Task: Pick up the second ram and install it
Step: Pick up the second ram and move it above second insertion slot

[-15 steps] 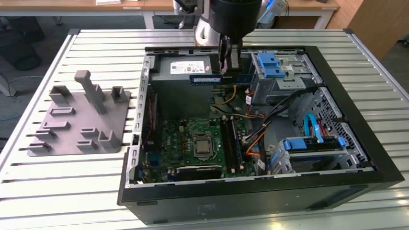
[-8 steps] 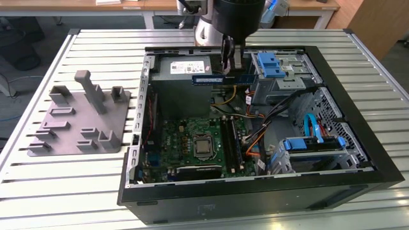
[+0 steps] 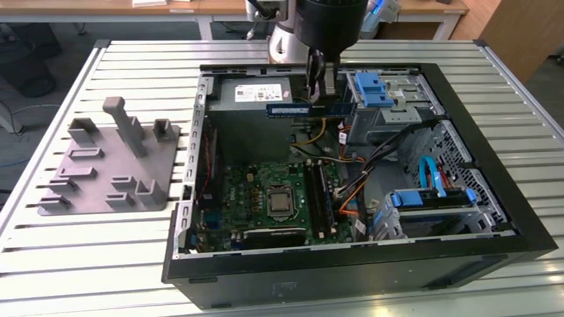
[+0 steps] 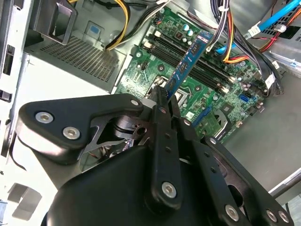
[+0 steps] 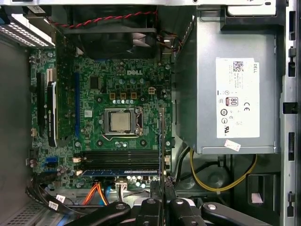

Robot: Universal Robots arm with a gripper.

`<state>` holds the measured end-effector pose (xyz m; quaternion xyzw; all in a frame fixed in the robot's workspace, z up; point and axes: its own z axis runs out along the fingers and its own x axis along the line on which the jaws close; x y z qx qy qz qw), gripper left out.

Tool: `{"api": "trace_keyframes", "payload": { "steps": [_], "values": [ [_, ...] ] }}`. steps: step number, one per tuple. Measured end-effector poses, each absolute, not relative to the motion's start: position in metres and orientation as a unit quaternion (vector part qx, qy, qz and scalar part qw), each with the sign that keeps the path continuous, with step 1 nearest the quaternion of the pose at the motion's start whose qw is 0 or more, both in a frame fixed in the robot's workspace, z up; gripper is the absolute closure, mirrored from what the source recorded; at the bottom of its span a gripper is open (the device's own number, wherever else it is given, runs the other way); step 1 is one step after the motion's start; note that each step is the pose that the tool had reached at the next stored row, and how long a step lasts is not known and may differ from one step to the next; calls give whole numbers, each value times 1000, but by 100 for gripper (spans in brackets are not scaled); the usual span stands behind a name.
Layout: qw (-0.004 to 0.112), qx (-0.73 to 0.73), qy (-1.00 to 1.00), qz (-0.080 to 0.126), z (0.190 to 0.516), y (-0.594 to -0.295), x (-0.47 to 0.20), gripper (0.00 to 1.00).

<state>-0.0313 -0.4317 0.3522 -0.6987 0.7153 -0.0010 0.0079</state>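
End effector [image 3: 323,98] is clamped shut on the second ram [image 3: 289,109], gripping it near mid-length in the exterior view. The stick is level, long edge horizontal, and held in the air above the open case [image 3: 493,218], over the end where the power supply [image 3: 255,92] sits. It is well clear of the motherboard [image 3: 264,178] and not in any slot.

In the second wrist view the fingers [image 4: 160,106] pinch the flat faces of the second ram [image 4: 190,59], and the blue board sticks out past the tips toward the slots [image 4: 207,70].

In the first wrist view the second ram [image 5: 163,136] is edge-on, a thin dark sliver rising from the end effector [image 5: 163,188]. It runs crosswise to the slots [image 5: 117,157], along the board edge next to the power supply [image 5: 230,94]. One slot there carries a blue stick [image 5: 122,173]; I can't tell whether it is fully seated. The CPU [image 5: 120,121] is exposed.

The grey holder plate [image 3: 105,165] sits on the tabletop [image 3: 88,264], on the exterior view's left of the case.
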Motion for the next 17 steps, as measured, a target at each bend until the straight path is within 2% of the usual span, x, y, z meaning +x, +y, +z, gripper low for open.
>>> {"api": "trace_keyframes", "payload": {
  "steps": [4,11,17],
  "values": [
    [8,-699,715,-1,350,-440,-31,86],
    [9,-699,715,0,333,-478,-31,86],
    [9,-699,715,0,322,-483,-31,86]
  ]
}}
